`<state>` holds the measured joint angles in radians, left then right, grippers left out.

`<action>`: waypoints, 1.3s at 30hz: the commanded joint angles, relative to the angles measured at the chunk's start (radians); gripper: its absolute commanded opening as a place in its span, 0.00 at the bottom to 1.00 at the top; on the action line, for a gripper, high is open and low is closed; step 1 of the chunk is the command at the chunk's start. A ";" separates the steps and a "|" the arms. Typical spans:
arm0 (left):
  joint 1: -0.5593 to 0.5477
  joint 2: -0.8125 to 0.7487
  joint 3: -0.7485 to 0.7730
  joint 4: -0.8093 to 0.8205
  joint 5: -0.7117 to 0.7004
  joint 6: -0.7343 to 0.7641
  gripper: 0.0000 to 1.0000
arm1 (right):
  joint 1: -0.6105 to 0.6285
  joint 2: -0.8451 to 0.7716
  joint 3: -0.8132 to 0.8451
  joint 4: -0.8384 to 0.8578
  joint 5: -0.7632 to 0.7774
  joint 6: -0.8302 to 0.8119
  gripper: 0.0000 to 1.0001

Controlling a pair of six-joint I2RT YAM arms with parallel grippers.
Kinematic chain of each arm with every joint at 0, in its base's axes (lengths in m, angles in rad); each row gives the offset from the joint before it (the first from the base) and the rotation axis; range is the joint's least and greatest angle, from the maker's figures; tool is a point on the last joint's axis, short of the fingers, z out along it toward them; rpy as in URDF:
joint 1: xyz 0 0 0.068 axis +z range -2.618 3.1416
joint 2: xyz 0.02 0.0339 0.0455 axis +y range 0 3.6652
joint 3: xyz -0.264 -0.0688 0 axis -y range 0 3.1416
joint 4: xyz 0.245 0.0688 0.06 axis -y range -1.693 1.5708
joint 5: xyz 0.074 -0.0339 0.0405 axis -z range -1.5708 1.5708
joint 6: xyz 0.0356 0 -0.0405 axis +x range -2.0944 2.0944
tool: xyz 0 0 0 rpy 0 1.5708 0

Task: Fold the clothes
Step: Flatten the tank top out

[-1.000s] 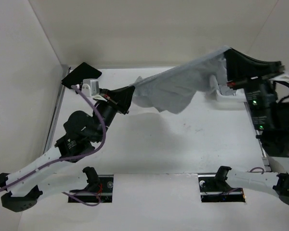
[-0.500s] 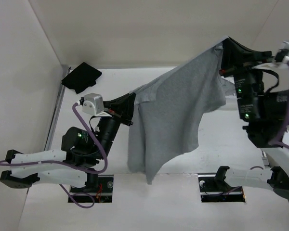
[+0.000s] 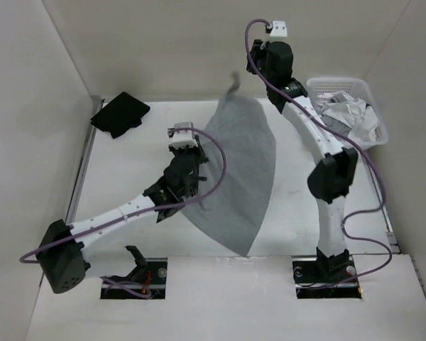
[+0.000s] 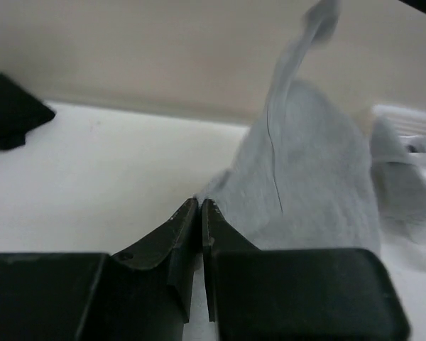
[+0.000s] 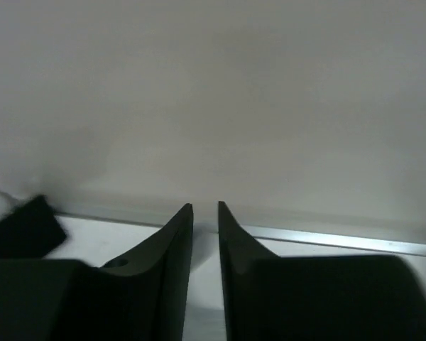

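Over the white surface (image 3: 128,163), the grey tank top (image 3: 241,170) hangs spread out. Your left gripper (image 4: 200,202) is almost shut, right at its edge. Your right gripper (image 5: 206,207) is a little open and empty, near its top tip.

I can read no text, label, brand or number in any of my views. Nothing legible stands on the light heather-grey knit tank top (image 3: 241,170) or on the white plastic mesh laundry basket (image 3: 339,81).
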<state>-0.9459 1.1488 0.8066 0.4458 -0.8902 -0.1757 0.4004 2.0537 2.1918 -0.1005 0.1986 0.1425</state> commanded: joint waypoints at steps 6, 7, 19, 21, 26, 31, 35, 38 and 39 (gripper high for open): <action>0.365 0.267 0.157 -0.183 0.267 -0.390 0.09 | -0.029 -0.204 -0.285 0.072 0.012 0.159 0.55; 0.403 0.294 0.178 -0.193 0.278 -0.413 0.11 | -0.018 -0.260 -0.390 0.108 0.010 0.193 0.53; 0.525 0.080 -0.108 -0.300 0.414 -0.510 0.35 | 0.294 -0.768 -1.530 0.309 0.163 0.531 0.16; 0.542 -0.024 -0.225 -0.338 0.471 -0.537 0.27 | 0.327 -0.834 -1.627 0.317 0.163 0.546 0.17; 0.597 -0.173 -0.377 -0.473 0.556 -0.574 0.22 | 0.381 -0.944 -1.738 0.334 0.179 0.566 0.18; 0.611 -0.127 -0.403 -0.489 0.582 -0.570 0.37 | 0.389 -0.977 -1.759 0.366 0.177 0.551 0.18; 0.615 -0.018 -0.389 -0.467 0.596 -0.544 0.38 | 0.390 -0.969 -1.767 0.381 0.173 0.534 0.18; 0.631 0.043 -0.389 -0.417 0.605 -0.527 0.36 | 0.395 -0.960 -1.778 0.397 0.171 0.534 0.18; 0.632 0.057 -0.388 -0.406 0.611 -0.524 0.36 | 0.396 -0.957 -1.781 0.401 0.171 0.534 0.18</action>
<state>-0.3260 1.1835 0.4030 -0.0349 -0.3023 -0.7216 0.7830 1.0904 0.4232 0.2245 0.3531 0.6804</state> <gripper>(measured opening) 0.365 0.177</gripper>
